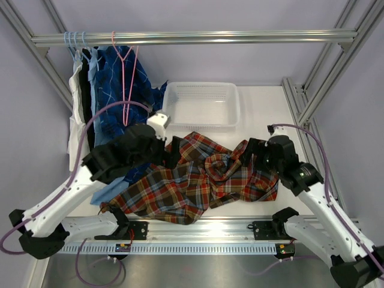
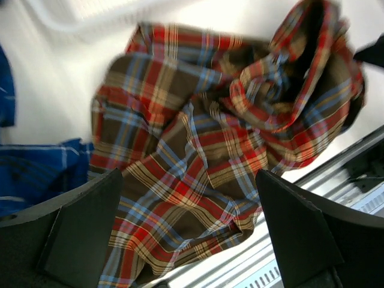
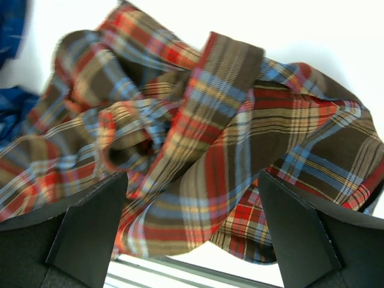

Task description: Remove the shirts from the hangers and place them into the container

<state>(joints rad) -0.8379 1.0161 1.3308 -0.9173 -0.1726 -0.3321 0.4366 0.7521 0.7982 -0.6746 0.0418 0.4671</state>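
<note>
Crumpled on table [image 1: 264,114] just before basket [image 1: 235,105]: plaid shirt [image 1: 180,186], hem at front rail [image 1: 204,228]. Above it, left gripper [image 2: 189,180] and right gripper [image 3: 192,180], jaws wide, holding nothing. White tabletop showing right of basket.

- The plaid shirt [image 1: 198,177], mid-table in the top view, has red, orange and brown squares. Thin light-blue and cream lines cross them.
- The container [image 1: 203,105], at 12 o'clock from the plaid shirt, is plain white, with fine rows of holes dotting its sides.
- At 11 o'clock, one hanger [image 1: 124,108] is pink and the other hangers [image 1: 75,39] are pale blue.
- Of the hanging shirts at 10 o'clock, the dark blue shirt [image 1: 111,90] has thin light checks. The black shirt [image 1: 86,96] and the white shirt [image 1: 75,129] are plain.
- The left gripper [image 2: 189,231] and the right gripper [image 3: 192,231] are black.
- The cables [image 1: 90,129] are purple.
</note>
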